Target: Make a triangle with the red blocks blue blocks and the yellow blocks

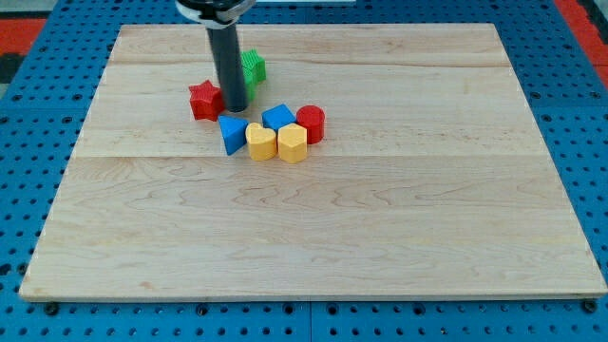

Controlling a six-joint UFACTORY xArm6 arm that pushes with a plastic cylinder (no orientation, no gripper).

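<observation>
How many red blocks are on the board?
2: red star just left of my tip; red cylinder at the cluster's right end. The rod could hide another.

the rod (228, 57) hides part of the green block (253, 67) near the board's far edge, and the rod's top is cut off.

Pale wooden board (380, 218), smooth, matt, visibly grained; dark rod (228, 66) with dull sheen; blue pegboard (28, 57), perforated, beneath.

red star (203, 100), red cylinder (311, 123), blue blocks (232, 132), yellow blocks (261, 142) (clustered)
</observation>
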